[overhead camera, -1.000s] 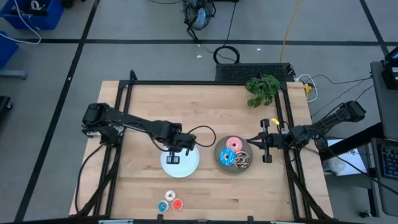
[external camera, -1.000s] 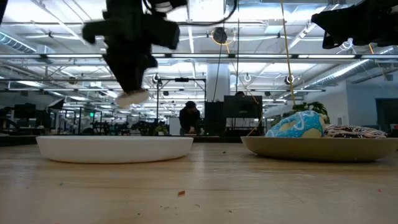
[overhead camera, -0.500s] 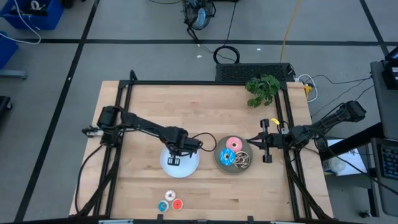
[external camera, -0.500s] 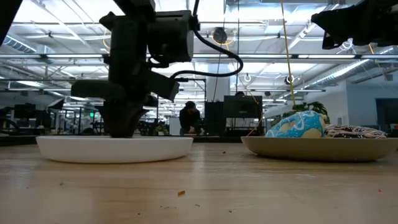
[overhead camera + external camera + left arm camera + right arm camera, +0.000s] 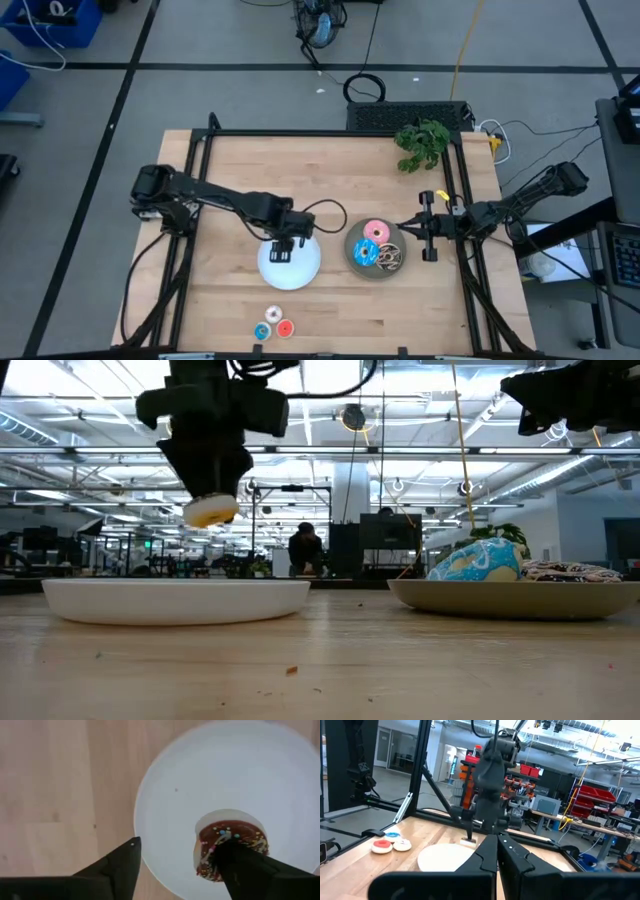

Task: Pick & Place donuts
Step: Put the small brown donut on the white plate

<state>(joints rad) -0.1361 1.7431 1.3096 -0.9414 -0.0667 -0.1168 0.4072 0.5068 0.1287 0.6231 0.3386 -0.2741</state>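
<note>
Seven donuts we counted on or above the bench (image 5: 220, 200), entered as follows.

Item 1: mini brown donut (image 5: 230, 845), sprinkled, pale underneath. We found it at the tip of one finger (image 5: 250, 870) of the left gripper (image 5: 282, 252), tilted, over the round white plate (image 5: 300, 272). In the low view it hung clear above that plate. The left jaws stood spread wide in the left wrist view, the other finger well apart from the donut. We could not tell just how the donut clung to its finger.

Items 2 to 4: pink donut (image 5: 376, 231), blue white-drizzled donut (image 5: 365, 253) and dark brown drizzled donut (image 5: 390, 256). These lay close together on the round grey plate (image 5: 350, 245), just beside the white plate, the blue one propped up on edge in the low view.

Items 5 to 7: mini white donut (image 5: 271, 317), mini blue donut (image 5: 262, 332) and mini red donut (image 5: 285, 328). We recorded them in a tight cluster on the bare bench, near its front edge, apart from both plates.

Right gripper (image 5: 405, 232): it waited just beside the grey plate, on the side away from the white one, its jaws pressed together and holding nothing.
</note>
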